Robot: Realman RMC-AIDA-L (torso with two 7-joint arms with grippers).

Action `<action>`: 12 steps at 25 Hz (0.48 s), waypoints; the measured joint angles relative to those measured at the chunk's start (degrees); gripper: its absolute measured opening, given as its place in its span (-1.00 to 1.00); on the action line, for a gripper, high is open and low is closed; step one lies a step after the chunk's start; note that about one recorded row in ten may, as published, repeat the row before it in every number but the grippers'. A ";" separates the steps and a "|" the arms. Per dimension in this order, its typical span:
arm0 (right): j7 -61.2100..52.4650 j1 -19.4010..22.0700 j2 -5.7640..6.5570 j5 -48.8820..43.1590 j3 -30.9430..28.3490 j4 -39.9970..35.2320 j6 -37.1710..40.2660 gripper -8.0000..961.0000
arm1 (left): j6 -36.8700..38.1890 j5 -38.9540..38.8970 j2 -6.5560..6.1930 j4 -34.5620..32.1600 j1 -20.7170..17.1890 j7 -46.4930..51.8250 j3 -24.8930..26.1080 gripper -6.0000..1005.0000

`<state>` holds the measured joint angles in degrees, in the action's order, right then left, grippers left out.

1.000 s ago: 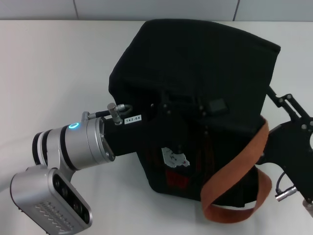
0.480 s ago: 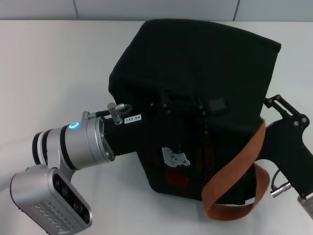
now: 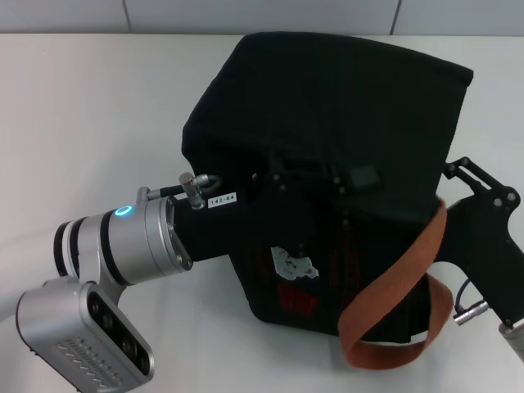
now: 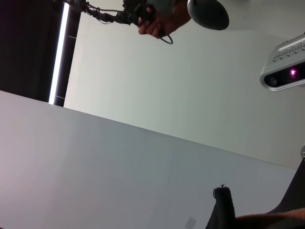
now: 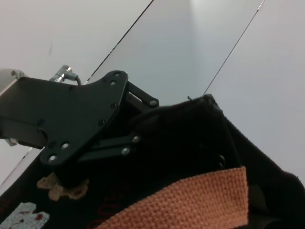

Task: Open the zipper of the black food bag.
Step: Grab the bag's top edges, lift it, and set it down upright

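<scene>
Left end effector (image 3: 315,176) presses against the black food bag (image 3: 327,115) on the white tabletop (image 3: 82,123); I cannot tell its grip. Right end effector (image 3: 458,176) sits at the bag's right side by the orange-brown strap (image 3: 393,303), grip likewise unclear.

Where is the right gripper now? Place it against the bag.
In the head view the right gripper is at the right side of the black food bag, beside its orange-brown strap.

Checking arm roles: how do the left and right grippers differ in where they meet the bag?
The left gripper reaches across the black food bag's near face from the left. The right gripper sits at its right edge, beside the orange-brown strap. Both are against the bag.
</scene>
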<state>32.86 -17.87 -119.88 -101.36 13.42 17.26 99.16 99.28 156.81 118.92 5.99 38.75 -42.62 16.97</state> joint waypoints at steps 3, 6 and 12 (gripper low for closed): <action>0.01 -0.18 0.00 0.08 -0.03 0.04 -0.17 -0.22 | 0.02 -0.01 0.00 -0.01 0.00 0.00 -0.08 -0.81; 0.01 -0.40 0.00 0.11 -0.08 0.06 -0.31 -0.25 | 0.05 -0.02 0.00 -0.01 0.00 0.00 -0.14 -0.81; 0.01 -0.86 0.00 0.10 -0.16 0.15 -0.89 -0.30 | 0.20 -0.01 0.00 -0.01 0.00 0.00 -0.19 -0.80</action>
<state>32.87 -18.73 -119.88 -101.26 13.26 17.41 98.27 99.47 156.80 118.91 5.97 38.76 -42.62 16.79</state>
